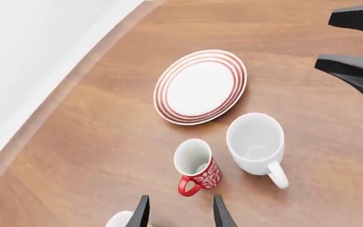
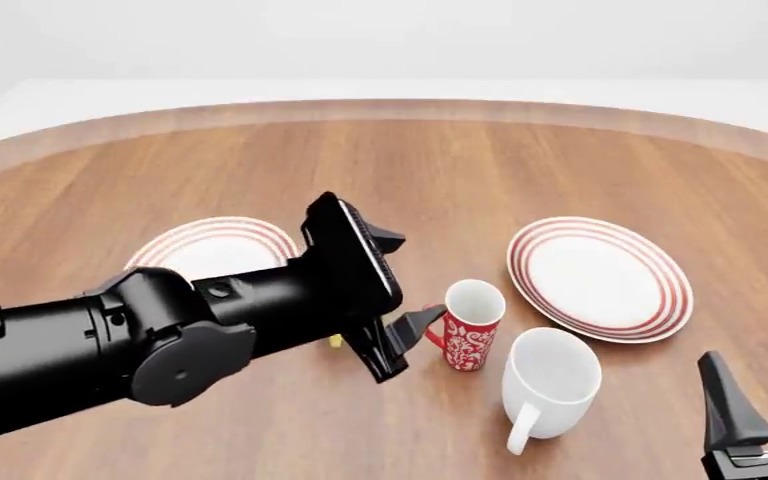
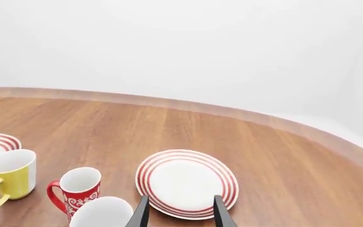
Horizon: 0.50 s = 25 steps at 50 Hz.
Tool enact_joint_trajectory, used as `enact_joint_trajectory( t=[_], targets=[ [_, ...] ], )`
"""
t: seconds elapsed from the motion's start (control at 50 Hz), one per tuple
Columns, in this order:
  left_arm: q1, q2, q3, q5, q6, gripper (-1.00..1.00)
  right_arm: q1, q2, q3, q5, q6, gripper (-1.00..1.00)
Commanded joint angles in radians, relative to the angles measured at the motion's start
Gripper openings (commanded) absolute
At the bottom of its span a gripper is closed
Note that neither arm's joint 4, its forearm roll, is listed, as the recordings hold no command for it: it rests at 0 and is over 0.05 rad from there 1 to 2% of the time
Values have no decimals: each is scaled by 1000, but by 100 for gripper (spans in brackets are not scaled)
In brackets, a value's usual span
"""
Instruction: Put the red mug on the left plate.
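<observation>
**Red mug upright mid-tabletop, both my end effectors empty**

The tall slim red mug with the white swirly pattern (image 2: 472, 325) stands upright on the brown wooden tabletop (image 2: 491, 160), near the middle and a little toward my side. Its white inside faces up and its red loop handle points left, toward my left end effector (image 2: 408, 335). That end effector sits just left of the mug, its black fingers (image 1: 221, 213) spread apart with nothing between them; the front view shows one fingertip close to the handle, but I cannot tell whether it touches.

Just right of the red mug and nearer to me stands a bigger plain white ceramic mug (image 2: 550, 382), upright, its handle pointing toward me. The two mugs are close together but apart.

The round shallow white plate with thin red rings on the left (image 2: 211, 247) lies flat, left of the red mug and slightly farther away, partly hidden behind my left arm in the front view. Its twin, the ringed white plate on the right (image 2: 600, 277), lies right of the red mug and a little farther, bare.

A plain yellow mug (image 3: 9, 181) shows in the right wrist view, upright, left of the red mug and beside the left plate.

My right end effector (image 2: 758, 420) is at the near right edge, well apart from the crockery, its fingers (image 3: 138, 213) parted and holding nothing.
</observation>
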Motion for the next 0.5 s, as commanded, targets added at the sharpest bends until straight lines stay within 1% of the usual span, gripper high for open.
enact_joint_trajectory(
  t=[0.02, 0.08, 0.24, 0.48, 0.5],
  targets=[
    [-39, 74, -26, 42, 12, 100, 3, 0, 0, -3, -6, 100],
    [-23, 103, -42, 48, 17, 100, 4, 0, 0, -4, -8, 100],
    [-37, 126, -66, 86, 10, 100, 3, 0, 0, -5, -8, 100],
    [-6, 204, -107, 110, 38, 100, 1, 0, 0, -8, -9, 100],
    [1, 221, -107, 110, 56, 100, 0, 0, 0, -7, -8, 100]
  ],
)
